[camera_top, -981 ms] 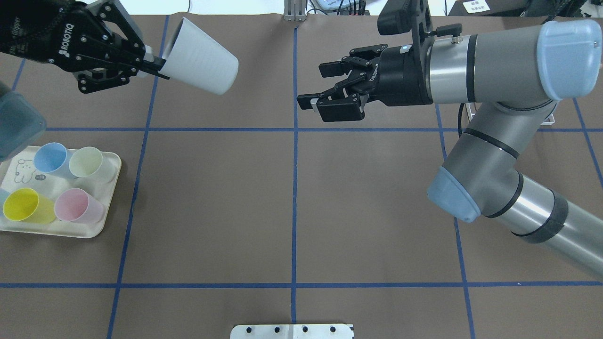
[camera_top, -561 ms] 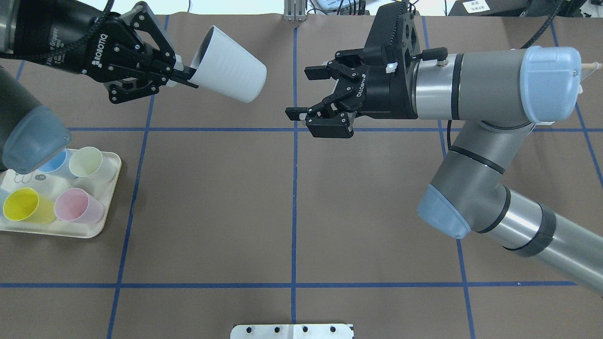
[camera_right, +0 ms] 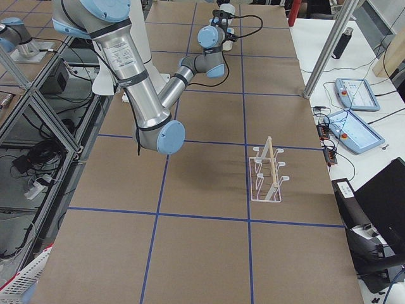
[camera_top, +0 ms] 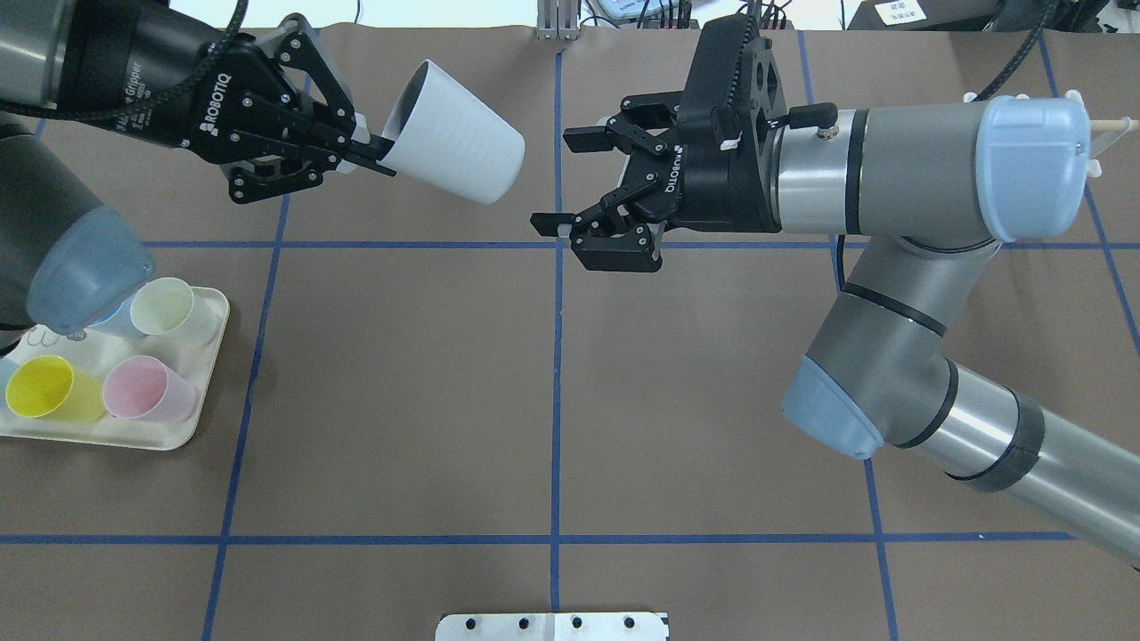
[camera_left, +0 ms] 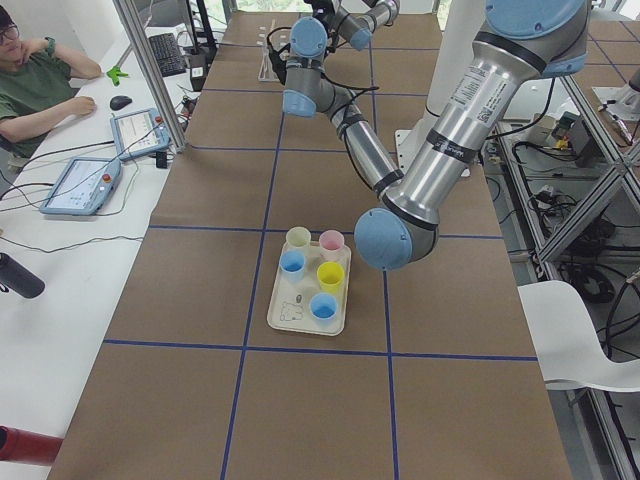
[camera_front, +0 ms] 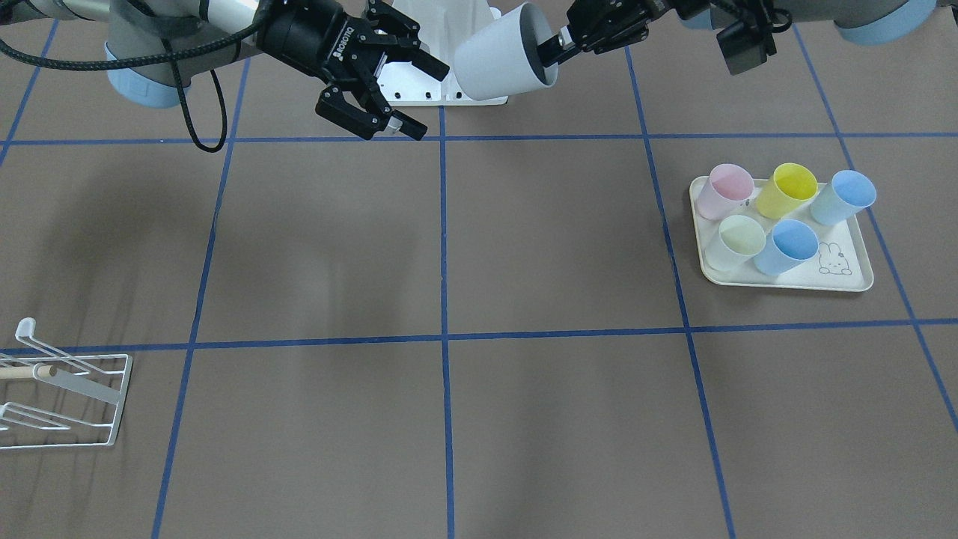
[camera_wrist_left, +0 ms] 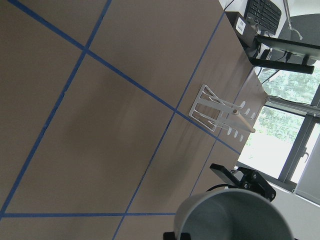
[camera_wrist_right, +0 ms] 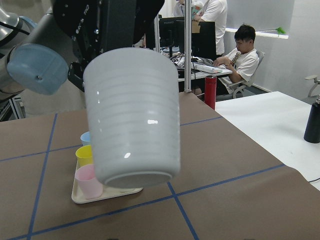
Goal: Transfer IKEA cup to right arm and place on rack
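Observation:
A white IKEA cup (camera_top: 459, 142) hangs tilted in the air above the far middle of the table, its base pointing at the right arm. My left gripper (camera_top: 378, 158) is shut on its rim, one finger inside the mouth. The right gripper (camera_top: 557, 178) stands open just right of the cup's base, a small gap away, with nothing between its fingers. The front-facing view shows the same cup (camera_front: 498, 64), left gripper (camera_front: 552, 46) and right gripper (camera_front: 426, 101). In the right wrist view the cup (camera_wrist_right: 132, 117) fills the middle. The white wire rack (camera_front: 67, 397) with a wooden rod stands far off.
A cream tray (camera_top: 178, 441) with several coloured cups sits on the robot's left side of the table. The rack (camera_right: 269, 174) stands upright on the robot's right side, towards the operators' edge. People sit at desks beyond the table (camera_left: 30, 80).
The left gripper has carried the cup to the right, towards the table's middle. The right gripper has moved left and turned at the wrist, so the gap between cup and fingers has shrunk.

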Controlling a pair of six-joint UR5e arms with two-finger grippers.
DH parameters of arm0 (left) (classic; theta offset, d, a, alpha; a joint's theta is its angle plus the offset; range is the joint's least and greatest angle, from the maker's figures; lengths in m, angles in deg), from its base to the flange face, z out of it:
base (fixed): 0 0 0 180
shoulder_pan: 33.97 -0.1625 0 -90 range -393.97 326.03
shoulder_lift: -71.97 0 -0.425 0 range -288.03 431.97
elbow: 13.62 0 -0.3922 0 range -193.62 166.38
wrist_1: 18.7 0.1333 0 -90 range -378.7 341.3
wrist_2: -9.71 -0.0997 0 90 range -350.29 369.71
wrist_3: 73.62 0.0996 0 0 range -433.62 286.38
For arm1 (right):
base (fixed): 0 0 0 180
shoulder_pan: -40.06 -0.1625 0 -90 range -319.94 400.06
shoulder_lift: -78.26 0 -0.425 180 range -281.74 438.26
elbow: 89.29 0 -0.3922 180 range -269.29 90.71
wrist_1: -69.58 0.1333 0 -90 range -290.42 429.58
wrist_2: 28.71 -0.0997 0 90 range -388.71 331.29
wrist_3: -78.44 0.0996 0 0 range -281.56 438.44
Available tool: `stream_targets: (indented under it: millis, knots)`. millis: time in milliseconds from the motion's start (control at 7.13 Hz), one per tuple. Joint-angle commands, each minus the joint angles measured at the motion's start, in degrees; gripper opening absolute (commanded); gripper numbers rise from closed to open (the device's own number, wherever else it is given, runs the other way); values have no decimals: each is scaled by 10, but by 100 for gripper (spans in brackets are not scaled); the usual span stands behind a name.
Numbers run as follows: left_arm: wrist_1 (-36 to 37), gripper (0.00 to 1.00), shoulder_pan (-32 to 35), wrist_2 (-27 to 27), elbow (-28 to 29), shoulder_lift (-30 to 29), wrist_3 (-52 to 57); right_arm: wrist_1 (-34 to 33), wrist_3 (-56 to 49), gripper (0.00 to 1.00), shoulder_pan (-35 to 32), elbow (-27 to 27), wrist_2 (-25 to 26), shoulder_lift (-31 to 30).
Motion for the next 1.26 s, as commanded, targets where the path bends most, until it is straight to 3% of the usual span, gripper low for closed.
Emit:
stream_targets:
  millis: [0,1122]
  knots:
    - [0,0,-5,-1,1,-2,0,0,-1,86,7,0,1,10]
    - [1,0,-25,-21,1,-2,1,0,-1,85,15,-1,11,24]
